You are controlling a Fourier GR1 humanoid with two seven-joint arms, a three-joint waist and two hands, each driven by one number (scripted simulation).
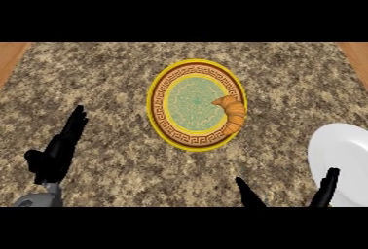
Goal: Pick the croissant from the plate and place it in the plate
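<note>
Looking down, we see the curved golden croissant on the patterned plate, well beyond left hand and right hand, fingers seemingly straight.

left hand: lower left of view, fingers straight, pointing up, thumb out to the side, holding nothing | left forearm: grey, only its end shows at the lower edge | right hand: lower right, only fingers and thumb tip show, spread wide apart, uncurled, empty
</note>
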